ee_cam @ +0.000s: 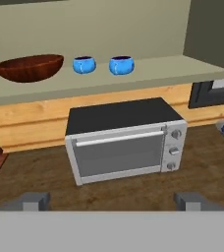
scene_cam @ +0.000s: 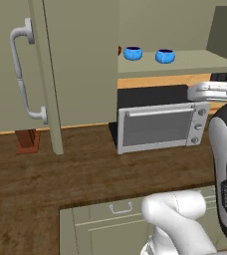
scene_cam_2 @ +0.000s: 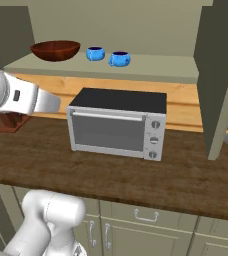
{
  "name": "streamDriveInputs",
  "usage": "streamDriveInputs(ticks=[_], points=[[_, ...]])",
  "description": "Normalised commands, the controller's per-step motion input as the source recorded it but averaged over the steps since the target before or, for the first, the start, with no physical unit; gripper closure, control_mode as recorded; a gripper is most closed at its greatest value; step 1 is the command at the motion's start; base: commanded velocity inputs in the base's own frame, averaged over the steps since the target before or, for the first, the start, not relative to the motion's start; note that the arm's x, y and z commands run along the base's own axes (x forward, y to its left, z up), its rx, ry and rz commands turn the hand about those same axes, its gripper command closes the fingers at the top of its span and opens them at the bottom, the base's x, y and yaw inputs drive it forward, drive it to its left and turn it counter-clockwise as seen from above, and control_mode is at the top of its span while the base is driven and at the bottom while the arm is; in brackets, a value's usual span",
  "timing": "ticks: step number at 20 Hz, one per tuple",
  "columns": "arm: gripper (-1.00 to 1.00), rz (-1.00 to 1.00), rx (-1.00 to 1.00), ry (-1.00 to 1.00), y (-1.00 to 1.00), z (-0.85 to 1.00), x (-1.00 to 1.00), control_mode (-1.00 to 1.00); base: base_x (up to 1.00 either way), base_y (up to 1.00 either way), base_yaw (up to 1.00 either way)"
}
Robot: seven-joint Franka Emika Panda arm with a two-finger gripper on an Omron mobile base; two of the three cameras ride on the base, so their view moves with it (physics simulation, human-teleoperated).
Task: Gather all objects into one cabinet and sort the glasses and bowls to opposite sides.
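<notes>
Hovering spread wide and empty, end effector (ee_cam: 112,201) faces the toaster oven (ee_cam: 125,139); blue bowls (ee_cam: 84,64) (ee_cam: 121,64) at twelve o'clock, brown bowl (ee_cam: 29,67) at eleven, on the shelf (ee_cam: 148,74).

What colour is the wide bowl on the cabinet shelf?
Dark reddish-brown bowl, clearest in the hand view.
</notes>
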Motion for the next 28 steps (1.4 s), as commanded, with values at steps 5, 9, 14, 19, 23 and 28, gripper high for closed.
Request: streamDriveInputs(ticks=[5,9,14,19,23,28], points=[[-1.0,0.0,0.07,0.0,-0.04,0.04,-0.08,-1.0,0.0,0.0,0.0],[-1.0,0.0,0.0,0.0,0.0,0.0,0.0,1.0,-0.22,-0.01,0.01],[-1.0,0.0,0.0,0.0,0.0,0.0,0.0,1.0,-0.82,-0.15,0.0],[-1.0,0.0,0.0,0.0,0.0,0.0,0.0,1.0,-0.73,-0.45,0.0],[-1.0,0.0,0.0,0.0,0.0,0.0,0.0,1.0,-0.78,-0.51,0.0],[-1.0,0.0,0.0,0.0,0.0,0.0,0.0,1.0,-0.81,-0.26,0.0]])
